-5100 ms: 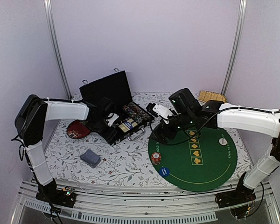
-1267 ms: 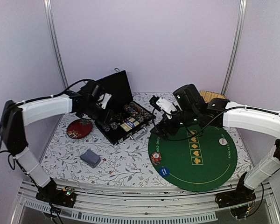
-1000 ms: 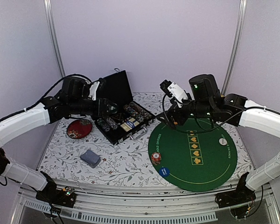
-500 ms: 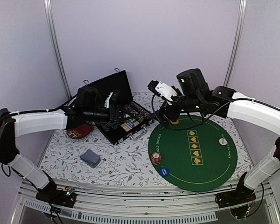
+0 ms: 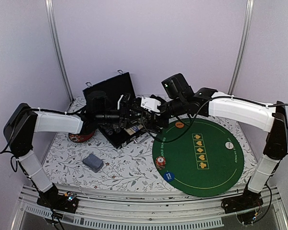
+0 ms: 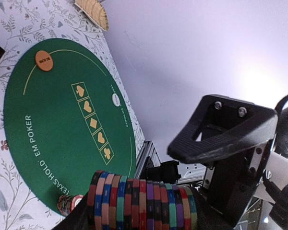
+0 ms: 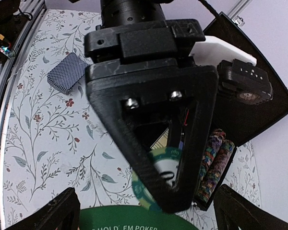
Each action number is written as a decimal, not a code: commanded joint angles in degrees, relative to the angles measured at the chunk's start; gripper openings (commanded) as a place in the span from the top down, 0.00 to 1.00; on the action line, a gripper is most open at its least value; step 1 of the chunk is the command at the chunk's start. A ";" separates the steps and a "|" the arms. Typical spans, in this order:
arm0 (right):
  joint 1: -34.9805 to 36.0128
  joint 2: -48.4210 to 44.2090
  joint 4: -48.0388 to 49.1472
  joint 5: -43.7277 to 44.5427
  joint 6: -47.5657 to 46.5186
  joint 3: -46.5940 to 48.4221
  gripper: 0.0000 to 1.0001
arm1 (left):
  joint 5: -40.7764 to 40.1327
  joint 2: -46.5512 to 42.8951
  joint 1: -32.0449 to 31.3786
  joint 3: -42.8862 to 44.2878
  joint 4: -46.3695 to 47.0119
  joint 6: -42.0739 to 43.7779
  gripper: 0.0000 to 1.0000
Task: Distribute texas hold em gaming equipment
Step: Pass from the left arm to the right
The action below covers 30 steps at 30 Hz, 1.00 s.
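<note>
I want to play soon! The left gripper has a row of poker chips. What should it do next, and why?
Probably pass them to the right gripper: the left gripper holds the row of poker chips lifted, and the right gripper is open close by.

Not much shows where the two arms meet over the case.

From above, the left gripper (image 5: 129, 115) and right gripper (image 5: 150, 123) cover most of the black case (image 5: 113, 88) and its tray, and the dark-red dish (image 5: 78, 138) is a sliver beside the left arm (image 5: 55, 122). Left wrist view: the row of poker chips (image 6: 141, 203) is cut off by the bottom edge and half hides a chip stack (image 6: 66, 204). Right wrist view: one finger (image 7: 153, 129) masks a green-rimmed disc (image 7: 141, 189) too covered to name.
</note>
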 commanded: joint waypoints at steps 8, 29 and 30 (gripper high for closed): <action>-1.76 7.96 0.56 -4.86 -5.14 7.52 0.23 | 1.60 -0.02 -0.47 0.22 8.93 -3.70 1.00; -1.80 9.91 4.35 -2.95 -5.47 6.94 0.56 | 2.22 1.49 -0.40 0.18 10.92 -5.21 1.00; -1.79 9.80 4.39 -3.10 -5.43 6.94 0.62 | 2.30 1.57 -0.40 0.14 10.94 -5.26 1.00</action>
